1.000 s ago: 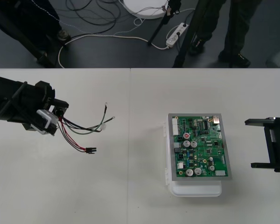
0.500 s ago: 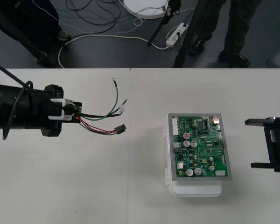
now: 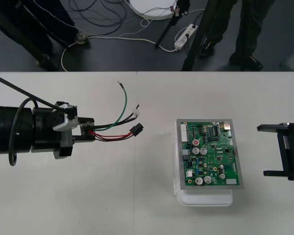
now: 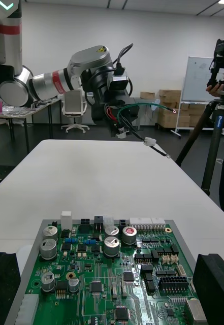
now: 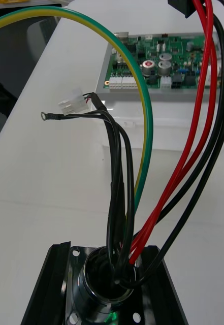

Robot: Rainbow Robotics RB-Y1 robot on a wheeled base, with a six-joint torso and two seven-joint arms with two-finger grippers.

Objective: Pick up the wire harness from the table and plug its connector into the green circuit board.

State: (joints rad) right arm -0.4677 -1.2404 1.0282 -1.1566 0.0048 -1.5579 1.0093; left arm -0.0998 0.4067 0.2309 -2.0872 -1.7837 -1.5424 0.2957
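Left gripper [image 3: 84, 130] tight on the harness [image 3: 115, 128] socket [image 5: 107, 287] — plug [image 3: 136, 129] aloft, short of the board [image 3: 210, 154] — right gripper [image 3: 268, 151] splayed, partly cut off

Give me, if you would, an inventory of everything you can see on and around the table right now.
Table: one; light; beneath everything else.
Circuit board: one; green; right of the table's middle.
Base: one; white; under the circuit board.
Wire harness: one; red, black and green wires; held above the table, left of the circuit board.
Plug: one; black; at the harness's free end, pointing towards the circuit board, not in it.
Socket: one; metal, flanged; at the harness's gripped end.
Power strip: one; white; on the dark floor beyond the table, among cables.
Left gripper: one; black fingers; shut on the harness, over the table's left.
Right gripper: one; black; open, at the table's right edge.
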